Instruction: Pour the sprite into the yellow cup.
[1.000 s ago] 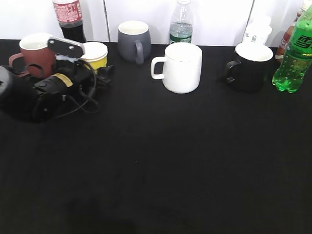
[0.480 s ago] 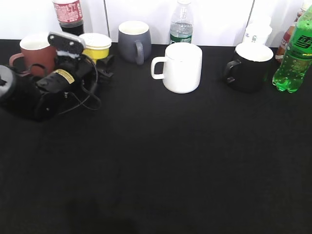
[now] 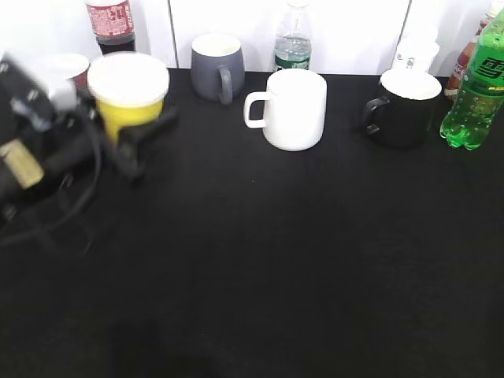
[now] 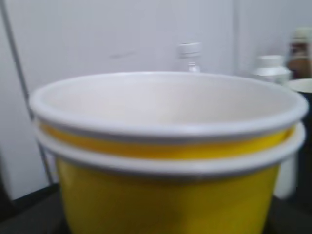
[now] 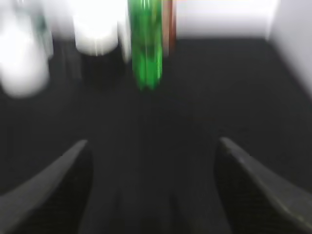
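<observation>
Nearest me on the left, the left gripper (image 3: 130,138) was clamped on the yellow cup (image 3: 128,94), which was lifted clear of the black table (image 3: 276,260) and upright; up close its wide white rim (image 4: 165,109) filled the wrist view. The right gripper (image 5: 153,190) had its jaws spread wide with nothing between them, blurred. Further back stood a white mug (image 3: 290,109) and a black mug (image 3: 403,107). At the far right edge stood the sprite (image 3: 475,87), upright near the black mug, well apart from the cup.
</observation>
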